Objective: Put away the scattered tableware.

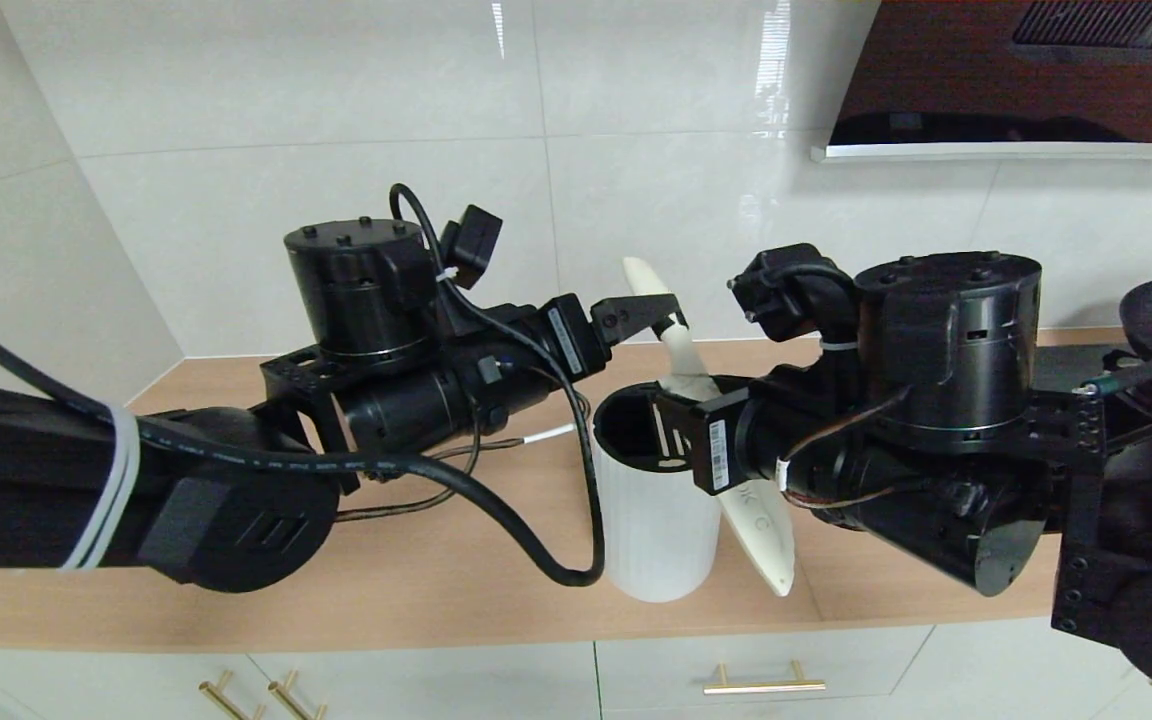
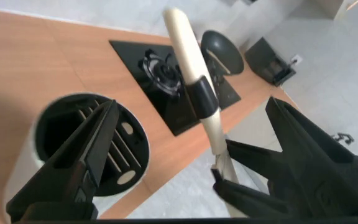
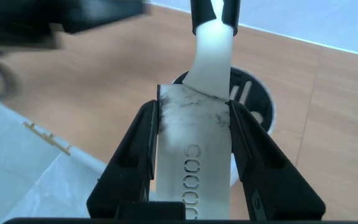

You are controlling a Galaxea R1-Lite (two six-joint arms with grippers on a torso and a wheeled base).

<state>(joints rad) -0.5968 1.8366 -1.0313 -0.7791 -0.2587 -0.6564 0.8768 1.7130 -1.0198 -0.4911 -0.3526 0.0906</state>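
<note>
Cream knife (image 1: 764,535), likely plastic: light, stiff, smooth, we judge. Right gripper (image 3: 194,134) clamps its flat blade; left gripper (image 2: 191,106) gapes round the handle (image 2: 185,50).

A light wood counter (image 1: 436,590) runs across the lower half of the head view, from the left edge to the right, and meets a white tiled wall at the back. A white round holder (image 1: 656,530) with a black slotted insert stands upright on it at the centre of the frame, near the front edge; it sits at the lower left of the left wrist view (image 2: 23,168). A black hob (image 2: 135,62) lies flat in the counter, upper middle there.
</note>
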